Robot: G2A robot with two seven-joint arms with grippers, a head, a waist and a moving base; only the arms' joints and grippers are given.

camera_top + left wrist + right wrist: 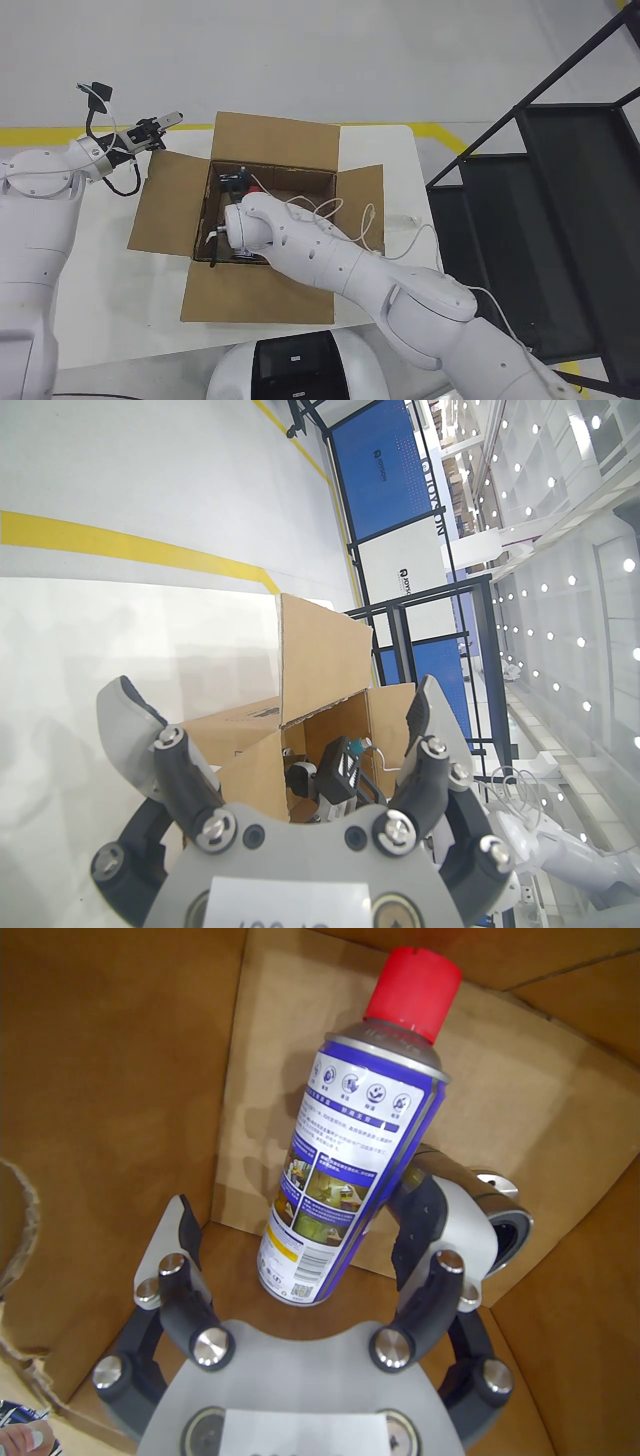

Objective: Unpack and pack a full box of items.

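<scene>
The left arm (pixel 45 180) and right arm (pixel 340 265) wear glossy white, rounded shells. A black cable (pixel 130 188) loops at the left wrist, and a thin white cable (pixel 327 208) curls along the right arm. The left gripper (pixel 275 695) and right gripper (pixel 300 1205) each have a grey plate, black links, silver screws (pixel 220 826), a white label (pixel 290 900) and 2 pale fingers (pixel 117 720) lined with black pads (pixel 417 710).

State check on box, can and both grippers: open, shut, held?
Box: open, flaps folded out.
Spray can: inside the box, red cap on, not gripped.
Left gripper: open, empty, outside the box.
Right gripper: open, down in the box, one finger on each side of the can.
</scene>
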